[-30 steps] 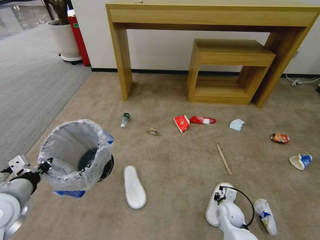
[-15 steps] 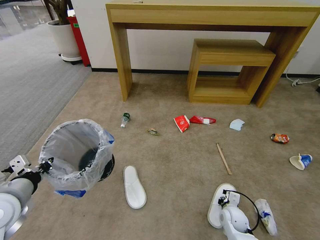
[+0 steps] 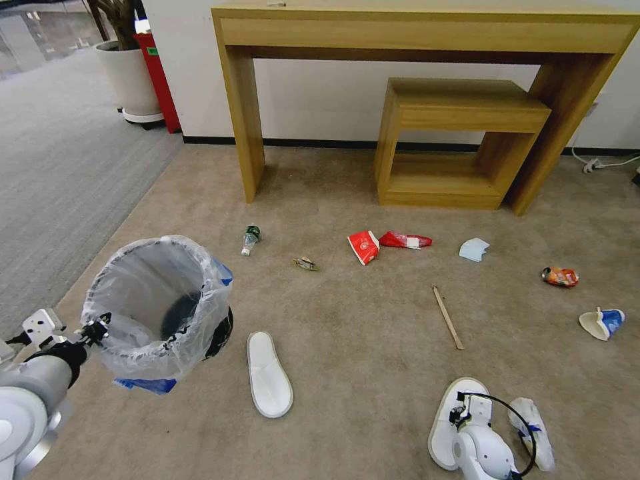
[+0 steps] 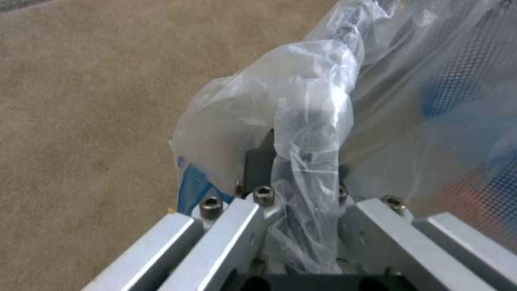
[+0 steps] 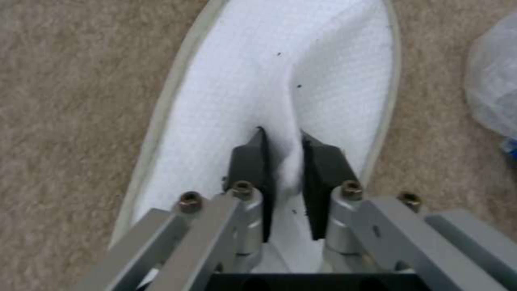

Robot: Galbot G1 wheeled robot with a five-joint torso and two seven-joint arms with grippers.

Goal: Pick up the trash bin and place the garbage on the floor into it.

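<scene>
Left gripper (image 4: pixel 293 178) clamped on bin (image 3: pixel 160 303) rim and liner. Right gripper (image 5: pixel 285 178) pinched a thin fold of slipper (image 5: pixel 280 101); could well slip free on lifting.

The trash bin (image 3: pixel 160 307) sits left of 2 slippers (image 3: pixel 268 373) on the floor (image 3: pixel 360 313).

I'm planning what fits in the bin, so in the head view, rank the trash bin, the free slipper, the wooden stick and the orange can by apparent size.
1. trash bin
2. slipper
3. wooden stick
4. orange can
The bin sits nearest the camera, which exaggerates its lead.
</scene>
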